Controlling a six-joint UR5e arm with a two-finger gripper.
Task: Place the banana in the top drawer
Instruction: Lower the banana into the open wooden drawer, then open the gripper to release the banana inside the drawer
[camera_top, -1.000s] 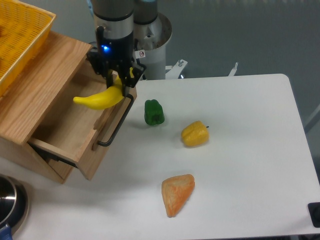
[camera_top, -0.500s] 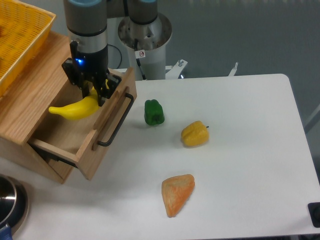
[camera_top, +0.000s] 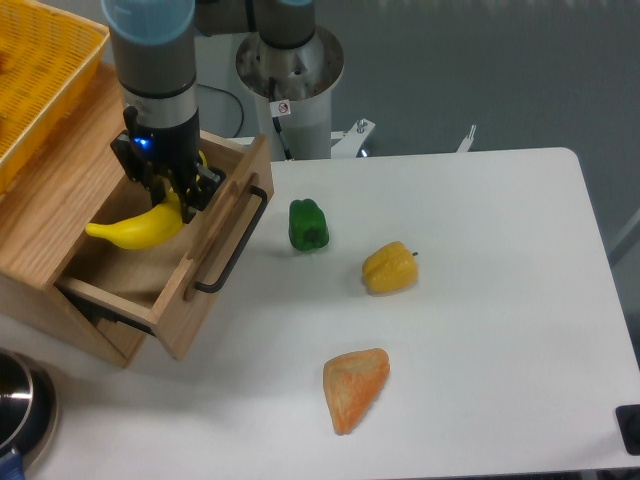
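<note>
The yellow banana (camera_top: 135, 229) hangs just above the inside of the open top drawer (camera_top: 150, 262), a light wooden box pulled out of its cabinet, with a black bar handle (camera_top: 232, 243) on its front. My gripper (camera_top: 172, 198) is shut on the banana's middle, directly over the drawer's front right part. The banana's left tip points toward the cabinet. Whether it touches the drawer floor I cannot tell.
A green pepper (camera_top: 308, 224), a yellow bell pepper (camera_top: 389, 268) and an orange wedge (camera_top: 354, 387) lie on the white table (camera_top: 480, 330). A yellow mesh basket (camera_top: 40, 70) sits on the cabinet top. A metal bowl (camera_top: 20, 410) is at the bottom left.
My gripper has carried the banana leftward from above the drawer front to over the drawer's inside, and slightly lower.
</note>
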